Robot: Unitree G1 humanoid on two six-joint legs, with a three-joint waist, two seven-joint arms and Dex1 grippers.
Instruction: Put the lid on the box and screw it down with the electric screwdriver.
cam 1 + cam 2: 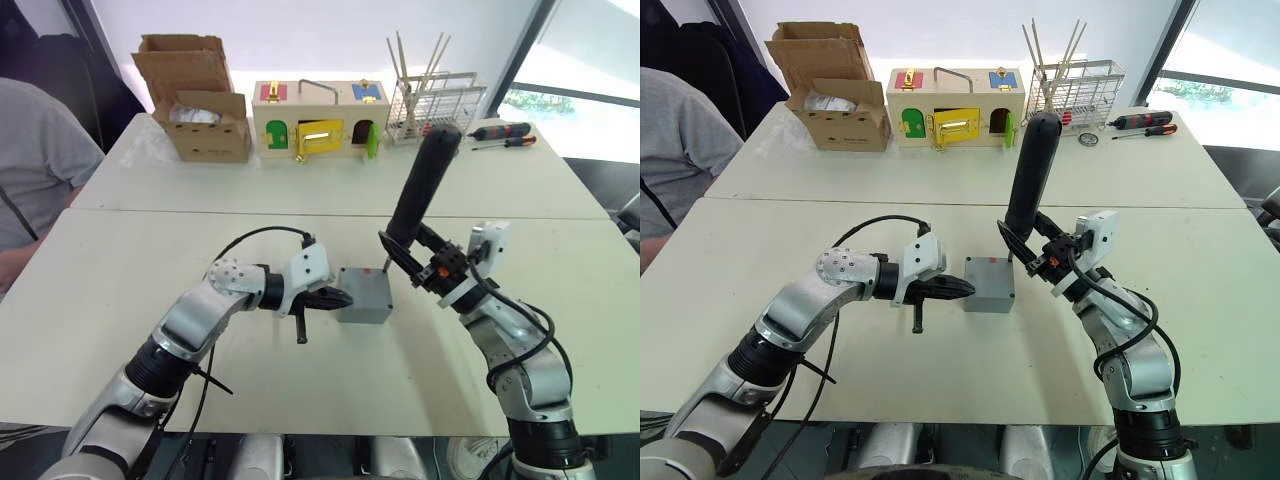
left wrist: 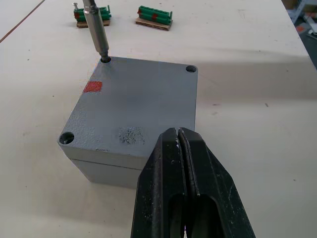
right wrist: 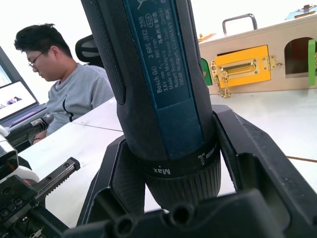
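**Screwdriver bit seated in a corner of the lidded box**

The box (image 1: 362,298) stands near the middle of the near surface (image 1: 120,300), with the lid (image 2: 136,106) already lying flush on top of it. A red mark (image 2: 92,87) shows on the lid near one corner, and screw holes are visible at three corners in the left wrist view.

The right hand (image 1: 418,262) is clenched around the lower end of the electric screwdriver (image 1: 422,185), which stands nearly upright, leaning slightly toward the robot's right at its top. Its thin metal bit (image 2: 95,27) comes down into the corner hole of the lid next to the red mark.

The left hand (image 1: 962,289) has its two black fingers (image 2: 171,173) pressed together with nothing between them. Its tips are over the lid, by its near corner on the robot's left.

On the far surface stand a cardboard box (image 1: 195,100), a wooden latch box (image 1: 318,120), a wire rack (image 1: 435,105) and two hand screwdrivers (image 1: 503,134). A person (image 3: 64,89) in a grey top sits at the robot's left.
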